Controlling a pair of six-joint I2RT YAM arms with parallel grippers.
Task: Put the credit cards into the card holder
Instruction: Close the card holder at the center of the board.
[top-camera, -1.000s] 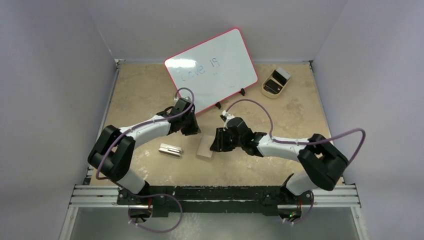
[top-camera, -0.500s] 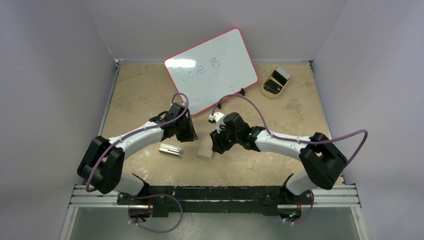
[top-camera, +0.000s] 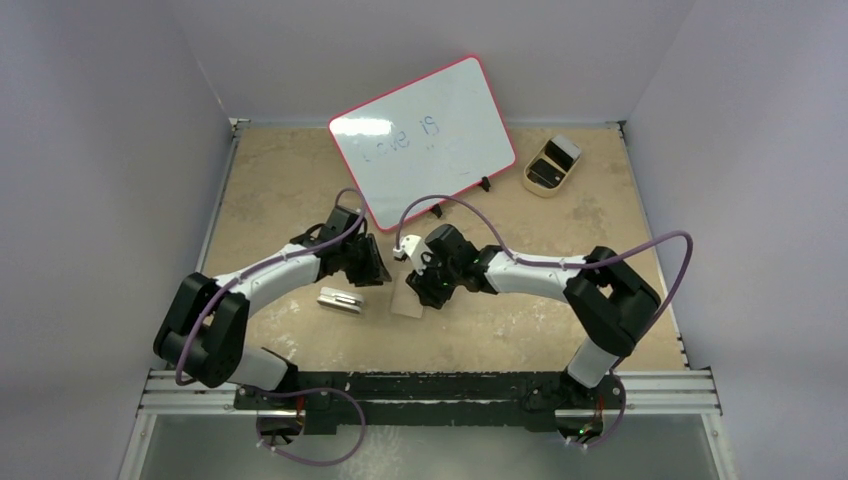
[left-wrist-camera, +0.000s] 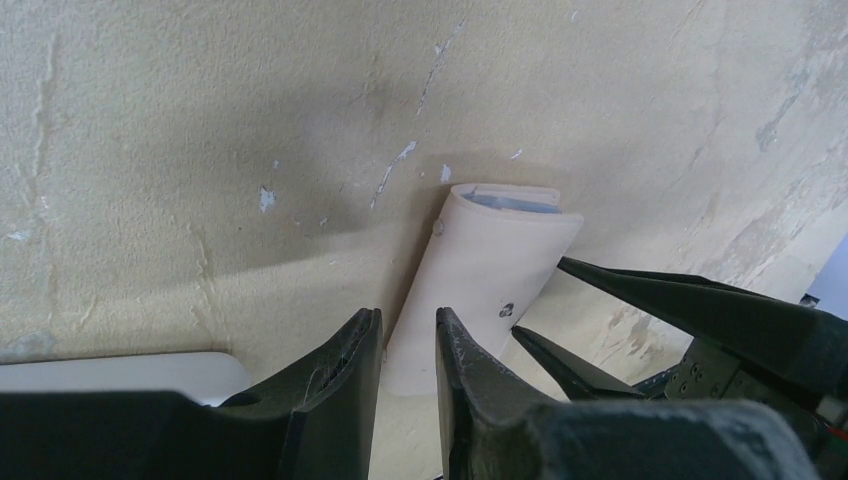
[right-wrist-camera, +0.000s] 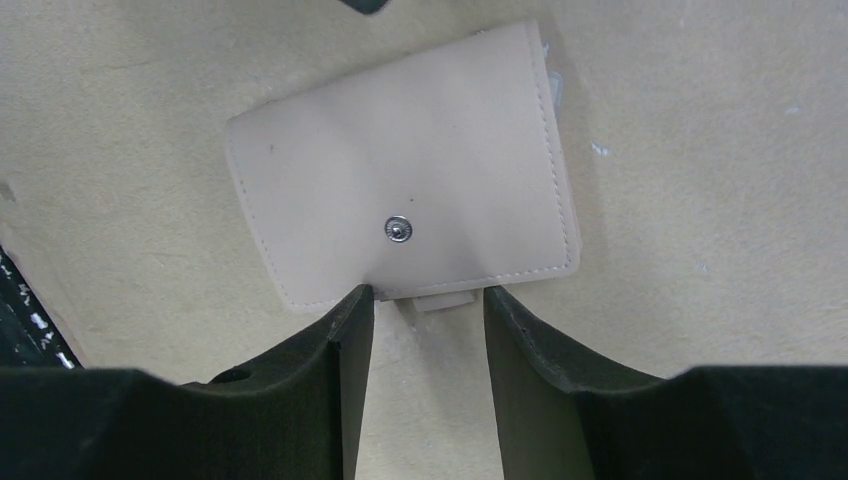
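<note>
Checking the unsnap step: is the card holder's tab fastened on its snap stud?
No: the snap stud on the card holder is bare, and the tab sticks out at its edge between the right gripper's open fingers.

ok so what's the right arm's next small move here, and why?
Probably close the right gripper on the tab to start lifting the flap: the card holder lies shut, snap side up, and the open jaws straddle that tab.
</note>
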